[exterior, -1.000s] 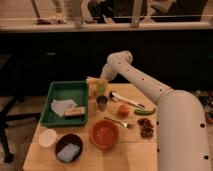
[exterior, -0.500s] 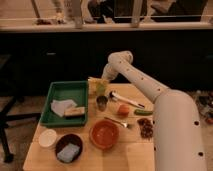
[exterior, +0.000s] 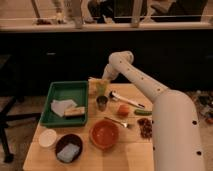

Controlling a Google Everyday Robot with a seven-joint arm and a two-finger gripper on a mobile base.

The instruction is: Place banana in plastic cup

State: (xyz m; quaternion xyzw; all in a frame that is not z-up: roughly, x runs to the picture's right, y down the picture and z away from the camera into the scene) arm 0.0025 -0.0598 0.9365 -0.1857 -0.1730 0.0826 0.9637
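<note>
Hovering gripper (exterior: pixel 104 79) over plastic cup (exterior: pixel 102 88), grasp obscured

One camera, high beside the arm (exterior: pixel 172 120), facing down across the table (exterior: pixel 131 154), jaws at its far side

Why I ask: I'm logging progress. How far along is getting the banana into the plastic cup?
Looks done: the approach; the gripper sits just above the plastic cup at the far edge of the table. In hand: a pale yellow shape, probably the banana, shows right beside the cup; held or not, I cannot tell. Left: the banana is not visibly inside the cup, so the drop remains.
</note>
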